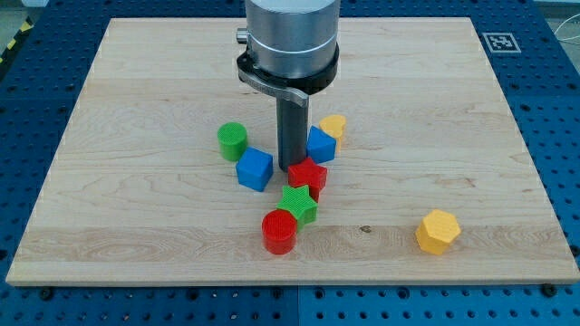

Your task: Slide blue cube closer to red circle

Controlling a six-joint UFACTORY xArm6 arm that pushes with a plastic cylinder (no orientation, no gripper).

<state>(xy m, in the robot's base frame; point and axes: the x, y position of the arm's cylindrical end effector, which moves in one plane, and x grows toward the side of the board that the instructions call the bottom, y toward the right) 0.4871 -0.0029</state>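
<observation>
wooden board (136, 81) | carries: blue cube (255, 169), red cylinder (279, 232), green cylinder (232, 141), yellow hexagon, seemingly (438, 232)

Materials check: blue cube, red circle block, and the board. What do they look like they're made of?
Blue cube: likely plastic, matte, flat even colour, no grain.
Red circle: probably 3D-printed plastic; fine ridges seem to line its side.
Board: light wood with visible grain streaks and plank seams, smooth satin finish.
My tip, a dark matte rod of unclear material, sits just to the view's right of the blue cube.

Blue cube (255, 169), red circle (279, 232), green cylinder (232, 141), yellow hexagon (438, 232), pale wooden board (127, 109).
</observation>
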